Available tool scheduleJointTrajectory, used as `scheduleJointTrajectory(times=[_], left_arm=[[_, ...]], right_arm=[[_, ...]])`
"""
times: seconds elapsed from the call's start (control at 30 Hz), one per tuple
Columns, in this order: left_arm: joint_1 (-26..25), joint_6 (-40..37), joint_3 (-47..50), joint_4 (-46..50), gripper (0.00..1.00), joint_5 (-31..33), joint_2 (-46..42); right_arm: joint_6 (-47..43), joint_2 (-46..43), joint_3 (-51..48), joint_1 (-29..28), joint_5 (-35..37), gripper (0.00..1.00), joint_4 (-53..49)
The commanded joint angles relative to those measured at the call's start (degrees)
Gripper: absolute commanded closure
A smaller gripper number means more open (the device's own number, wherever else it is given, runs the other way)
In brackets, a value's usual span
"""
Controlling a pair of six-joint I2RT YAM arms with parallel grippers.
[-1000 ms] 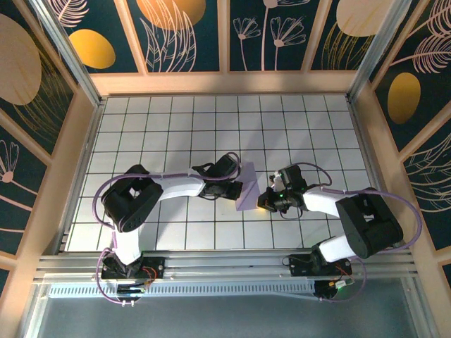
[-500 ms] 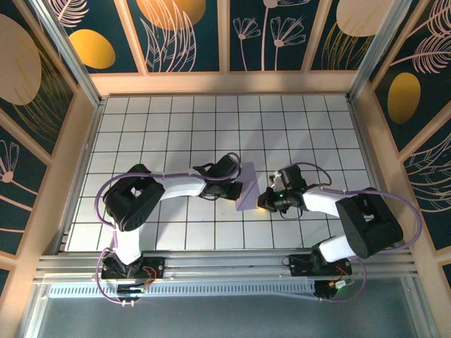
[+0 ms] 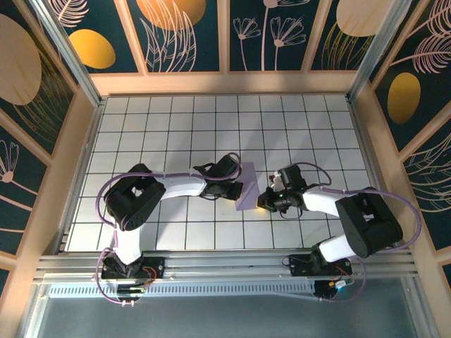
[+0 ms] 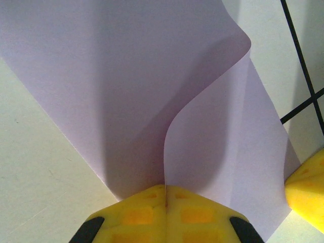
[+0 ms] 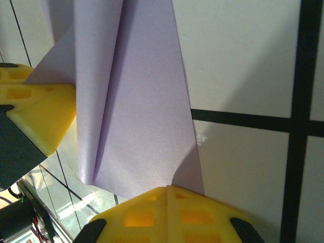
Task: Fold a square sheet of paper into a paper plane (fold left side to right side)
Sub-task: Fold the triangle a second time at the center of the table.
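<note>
Both closed | left jaws pinch raised flap of lavender sheet point(image 4: 126, 76) | right jaws at its edge

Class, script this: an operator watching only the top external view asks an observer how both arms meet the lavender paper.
Operator: Does the left arm actually grip the sheet?
Observer: Yes. In the left wrist view the left gripper has its fingers shut on an edge of the square sheet of paper.
Operator: And the right arm?
Observer: In its wrist view the right gripper has its fingers shut, tips at the sheet's edge. I cannot tell whether they pinch it.
</note>
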State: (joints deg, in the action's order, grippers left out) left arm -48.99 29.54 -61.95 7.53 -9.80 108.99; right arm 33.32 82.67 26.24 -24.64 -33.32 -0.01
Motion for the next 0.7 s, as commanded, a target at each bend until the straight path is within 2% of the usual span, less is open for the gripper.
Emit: scheduleJointTrajectory(times=[0.0, 0.27, 0.47, 0.67], left_arm=[[0.4, -1.2, -1.2, 0.7, 1.00, 0.7, 1.3], [0.4, -1.5, -1.1, 1.1, 1.00, 0.7, 2.3], [0.4, -1.5, -0.2, 1.3, 1.00, 0.9, 2.3], [0.4, -1.5, 0.0, 1.3, 1.00, 0.9, 2.5]], right_arm=[[-1.6, 1.9, -0.1, -0.8, 2.2, 1.00, -4.0], [-1.6, 1.0, 0.5, -0.8, 1.3, 1.00, -4.5], [-1.4, -4.2, 2.3, -0.1, -1.8, 1.00, -5.1], [5.0, -5.7, 2.5, -0.2, -5.5, 1.00, 4.5]])
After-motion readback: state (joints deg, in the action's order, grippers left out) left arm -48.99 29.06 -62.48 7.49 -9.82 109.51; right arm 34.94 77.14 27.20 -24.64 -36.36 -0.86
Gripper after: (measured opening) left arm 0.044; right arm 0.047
